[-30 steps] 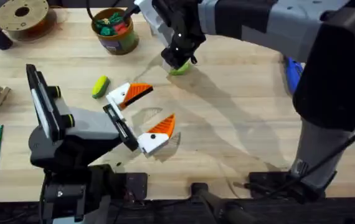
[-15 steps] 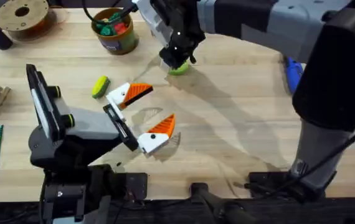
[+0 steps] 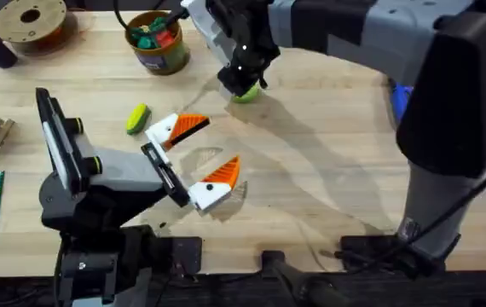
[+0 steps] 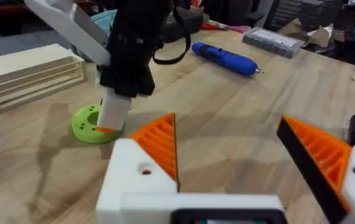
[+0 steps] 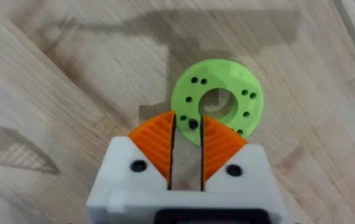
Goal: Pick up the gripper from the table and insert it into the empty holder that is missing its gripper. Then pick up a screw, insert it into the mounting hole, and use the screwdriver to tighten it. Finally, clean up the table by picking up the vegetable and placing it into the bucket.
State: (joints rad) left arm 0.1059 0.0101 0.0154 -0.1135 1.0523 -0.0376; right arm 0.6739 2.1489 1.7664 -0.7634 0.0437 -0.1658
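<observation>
Vegetable lies on the table at the left, just left of our left gripper's far finger, not touching that we can tell. The bucket stands farther back, slightly right of the vegetable, with red and green toy pieces inside.

Left gripper rests low over the table near centre, claw wide, nothing between its orange pads.

Right of that and farther back, the green ring disc lies flat on the wood. Right gripper, reaching across from the right, points down at the disc's near edge. Its claw is narrow, pads almost together. The small dark spot seen between the tips is a hole in the disc; nothing is gripped.

Screwdriver lies on the table at the far right, well apart from both grippers, partly hidden under the right arm in the overhead view.
</observation>
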